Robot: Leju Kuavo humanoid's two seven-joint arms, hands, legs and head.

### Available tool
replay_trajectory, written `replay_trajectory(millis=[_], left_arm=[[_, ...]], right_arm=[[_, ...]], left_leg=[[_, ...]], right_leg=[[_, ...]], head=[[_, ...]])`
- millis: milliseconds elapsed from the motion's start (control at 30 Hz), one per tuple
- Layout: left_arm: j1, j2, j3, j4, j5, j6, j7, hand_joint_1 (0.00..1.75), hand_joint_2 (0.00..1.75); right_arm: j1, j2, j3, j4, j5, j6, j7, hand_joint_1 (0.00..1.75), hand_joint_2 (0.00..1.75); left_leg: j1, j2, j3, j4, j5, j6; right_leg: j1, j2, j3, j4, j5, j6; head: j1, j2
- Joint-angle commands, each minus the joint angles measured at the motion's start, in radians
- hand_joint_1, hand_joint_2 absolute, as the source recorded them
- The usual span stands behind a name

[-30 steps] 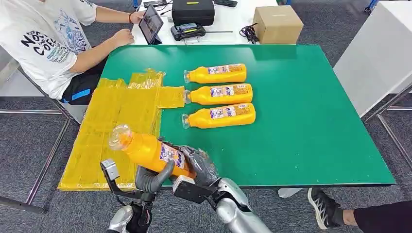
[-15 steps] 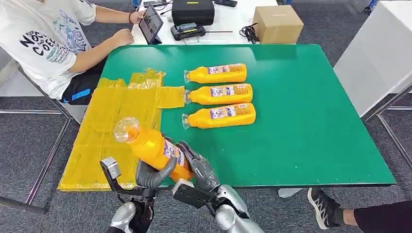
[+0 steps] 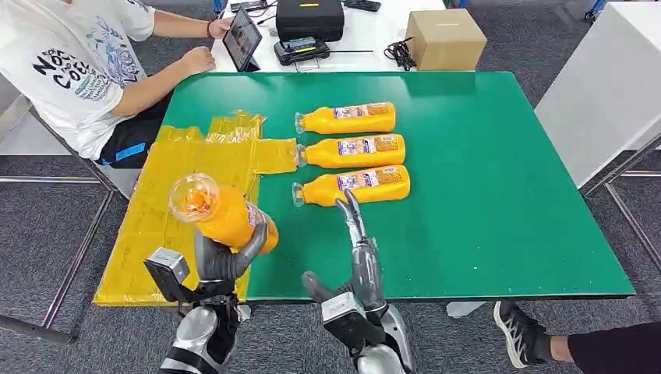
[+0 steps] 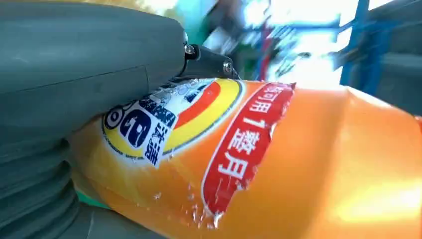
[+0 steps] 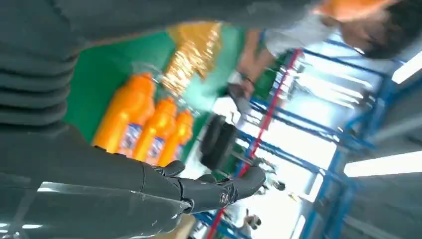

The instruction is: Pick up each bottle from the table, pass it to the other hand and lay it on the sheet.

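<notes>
Green table [image 3: 499, 202] centre; grey carpet floor [image 3: 47, 234] around. White desk [image 3: 366, 47] far, cardboard box [image 3: 446, 37] on it. White table [image 3: 608, 86] right.

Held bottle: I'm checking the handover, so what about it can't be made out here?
- Bottle base, head view: turned away from the camera.
- Cap, left wrist view: cut off by the edge.
- Label small print: blurred.
- Right hand: open, off the bottle.
</notes>
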Motion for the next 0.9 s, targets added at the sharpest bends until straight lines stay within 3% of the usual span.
replay_trajectory(millis=[33,367,433,467,500,533,633,800,900], left_arm=[[-0.161,0.061,0.110,0.160,-0.193,0.179,-0.040,1.75,1.75],[-0.156,0.052,0.109,0.164,-0.201,0.175,-0.045,1.75,1.75],[-0.186,0.083,0.092,0.218,-0.391,0.341,-0.032,1.75,1.75],[-0.224,0.109,0.122,0.284,-0.557,0.363,0.012,1.75,1.75],[-0.234,0.073,0.262,0.284,-0.775,0.363,-0.008,1.75,1.75],[-0.275,0.103,0.256,0.374,-0.905,0.363,0.080,1.75,1.75],[-0.348,0.144,0.359,0.472,-1.215,0.363,0.140,1.75,1.75],[-0.509,0.270,0.222,0.797,-1.478,0.314,0.368,1.75,1.75],[-0.554,0.342,0.084,0.851,-1.578,0.233,0.487,1.75,1.75]], right_arm=[[-0.032,-0.029,0.021,-0.079,-0.069,0.000,-0.048,0.00,0.00],[-0.032,-0.032,0.023,-0.075,-0.070,-0.002,-0.047,0.00,0.00],[-0.041,-0.032,0.031,-0.083,-0.095,-0.001,-0.065,0.00,0.00],[-0.056,-0.032,0.039,-0.088,-0.113,0.011,-0.064,0.00,0.00],[-0.059,-0.017,0.034,-0.096,-0.117,0.028,-0.055,0.00,0.00],[-0.067,-0.016,0.038,-0.100,-0.125,0.051,-0.044,0.00,0.00],[-0.080,-0.012,0.036,-0.086,-0.135,0.085,-0.030,0.00,0.00],[-0.080,-0.013,0.030,-0.055,-0.136,0.132,-0.046,0.00,0.00],[-0.086,-0.007,0.026,-0.050,-0.135,0.169,-0.041,0.00,0.00]], left_leg=[[0.002,0.001,0.005,-0.001,-0.001,-0.002],[0.001,0.001,0.006,0.000,-0.002,-0.002],[0.000,0.001,0.003,-0.001,-0.001,-0.001],[0.002,0.001,0.006,-0.001,-0.002,-0.002],[0.001,0.001,0.003,-0.001,0.000,-0.002],[0.002,0.003,0.006,0.000,-0.002,-0.003],[0.001,0.002,0.003,-0.001,0.000,-0.001],[0.002,0.002,0.006,-0.001,0.001,-0.003],[0.002,0.001,0.003,-0.001,0.002,-0.003]], right_leg=[[0.002,0.000,0.005,-0.001,-0.001,-0.003],[0.001,0.001,0.006,0.000,-0.002,-0.002],[0.001,0.000,0.003,-0.001,0.000,-0.001],[0.002,0.000,0.006,-0.001,-0.001,-0.002],[0.001,0.001,0.004,-0.001,0.000,-0.002],[0.002,0.003,0.005,-0.001,0.000,-0.003],[0.001,0.002,0.002,0.000,0.000,-0.002],[0.002,0.001,0.004,0.000,0.001,-0.004],[0.002,0.000,0.002,0.000,0.002,-0.004]], head=[[0.000,0.000],[0.000,0.000],[0.000,0.000],[0.000,0.000],[0.000,0.000],[0.000,0.000],[0.000,0.000],[0.000,0.000],[0.000,0.000]])
